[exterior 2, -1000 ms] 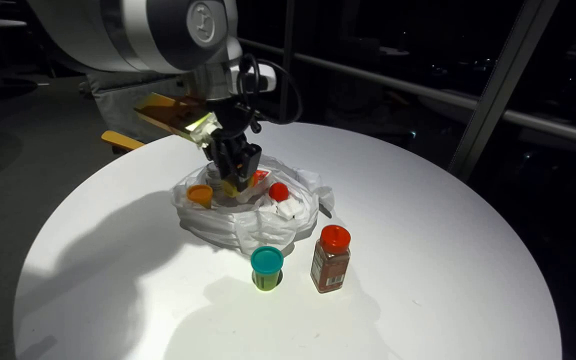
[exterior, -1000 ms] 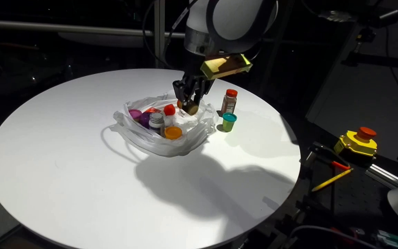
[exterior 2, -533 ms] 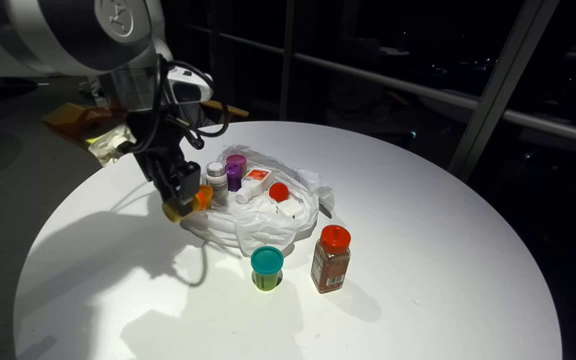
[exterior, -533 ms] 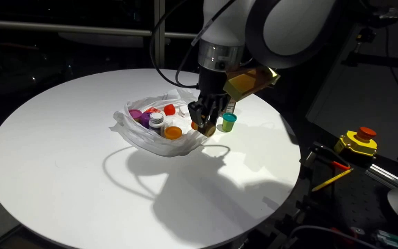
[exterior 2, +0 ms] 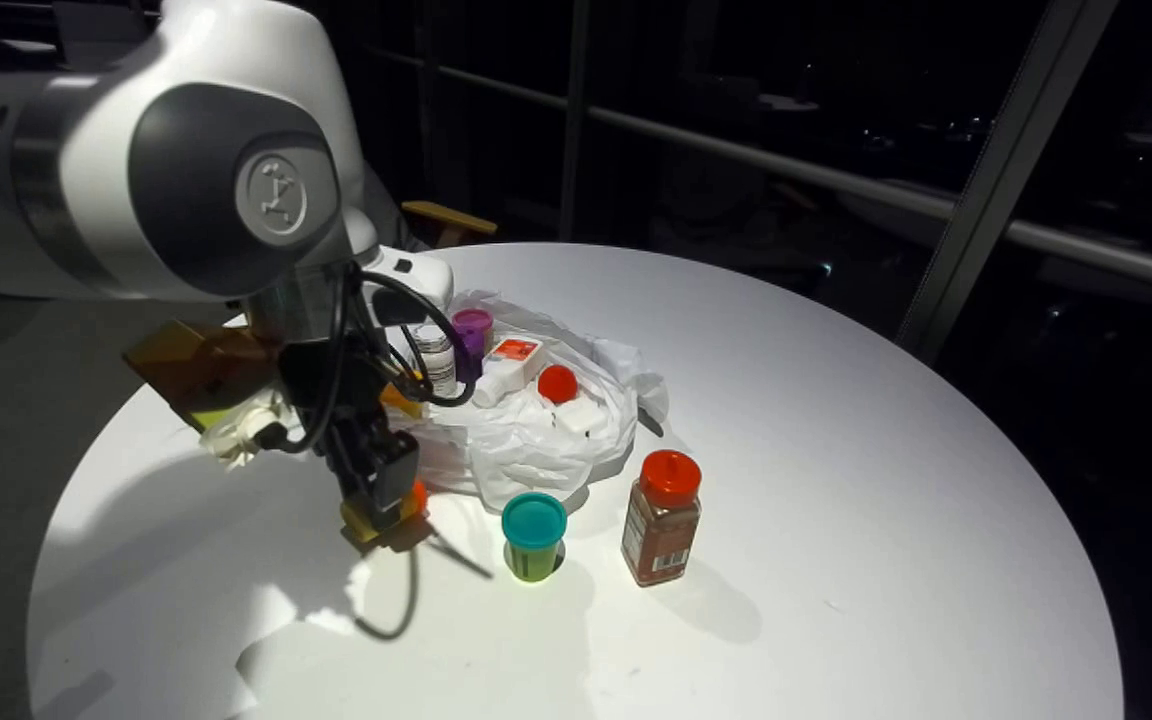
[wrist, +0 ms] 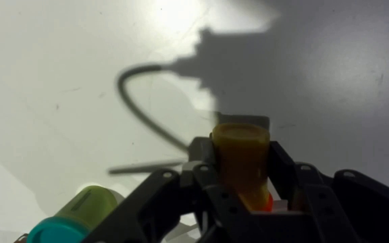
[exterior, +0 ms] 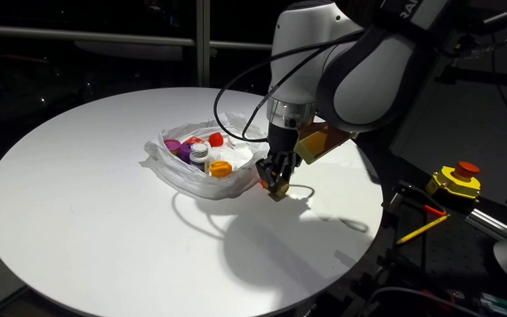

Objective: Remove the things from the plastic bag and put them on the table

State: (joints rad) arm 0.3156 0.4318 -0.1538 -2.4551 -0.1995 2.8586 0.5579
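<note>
Table (exterior: 104,246) stretches open from claw (wrist: 241,150) to near edge (exterior: 183,309)

Teal-lidded tub (wrist: 76,213) partly beyond the wrist view's lower edge

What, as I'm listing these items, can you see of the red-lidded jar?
The jar looks squarish and partly clear, glass or plastic, with reddish-brown sides. A barcode sits low on one face; print on the neighbouring face is too small to read. Its round red lid is on. It stands upright on the table, outside the bag and apart from the green tub; nothing else touches it.
</note>
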